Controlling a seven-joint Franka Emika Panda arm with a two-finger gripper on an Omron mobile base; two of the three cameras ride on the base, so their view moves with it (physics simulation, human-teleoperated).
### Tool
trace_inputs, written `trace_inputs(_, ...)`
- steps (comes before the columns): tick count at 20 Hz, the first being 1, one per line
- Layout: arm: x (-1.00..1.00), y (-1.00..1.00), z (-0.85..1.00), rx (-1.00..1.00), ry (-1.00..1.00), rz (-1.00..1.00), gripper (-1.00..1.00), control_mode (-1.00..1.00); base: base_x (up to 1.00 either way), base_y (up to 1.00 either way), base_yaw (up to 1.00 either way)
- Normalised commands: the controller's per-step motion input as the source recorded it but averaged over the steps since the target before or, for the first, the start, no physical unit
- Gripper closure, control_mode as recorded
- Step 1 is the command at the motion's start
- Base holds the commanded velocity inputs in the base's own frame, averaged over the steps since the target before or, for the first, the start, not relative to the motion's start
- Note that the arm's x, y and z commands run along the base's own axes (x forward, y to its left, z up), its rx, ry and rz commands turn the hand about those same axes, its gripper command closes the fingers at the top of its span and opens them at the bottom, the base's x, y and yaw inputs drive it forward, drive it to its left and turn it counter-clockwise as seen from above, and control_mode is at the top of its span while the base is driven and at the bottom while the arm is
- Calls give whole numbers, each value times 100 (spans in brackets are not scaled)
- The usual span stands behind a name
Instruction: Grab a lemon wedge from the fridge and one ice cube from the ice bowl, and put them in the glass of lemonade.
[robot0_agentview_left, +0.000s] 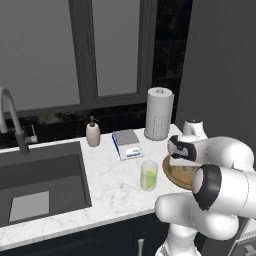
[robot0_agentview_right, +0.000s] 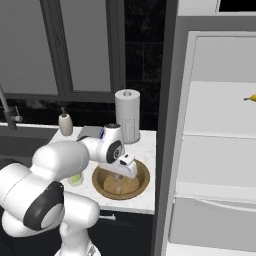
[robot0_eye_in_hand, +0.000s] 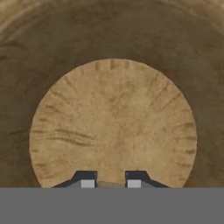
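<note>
Gripper (robot0_agentview_right: 120, 181) is down inside the wooden ice bowl (robot0_agentview_right: 142, 186), jaws narrowed with something pale between the tips, can't tell if it's an ice cube. The glass of lemonade (robot0_agentview_left: 149, 175) sits just left on the counter.

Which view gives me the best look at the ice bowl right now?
The right base view: the ice bowl shows almost whole, rim and hollow, on the counter beside the fridge, with the gripper down inside it. The left base view shows just its left part behind the arm. The hand view shows its wooden floor close up.
</note>
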Motion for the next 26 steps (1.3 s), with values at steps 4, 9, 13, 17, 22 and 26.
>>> trace_inputs(4,0,0,52,0,0,-6,100,-100,0,0,0)
trace_inputs(9,-5,6,73,0,-4,-5,100,-100,0,0,0)
trace_inputs(13,-13,24,75,0,-12,0,100,-100,0,0,0)
trace_inputs(17,-17,32,60,1,-10,0,100,-100,0,0,0)
trace_inputs(22,-7,46,34,0,-11,0,100,-100,0,0,0)
trace_inputs(26,0,61,3,0,-7,0,100,-100,0,0,0)
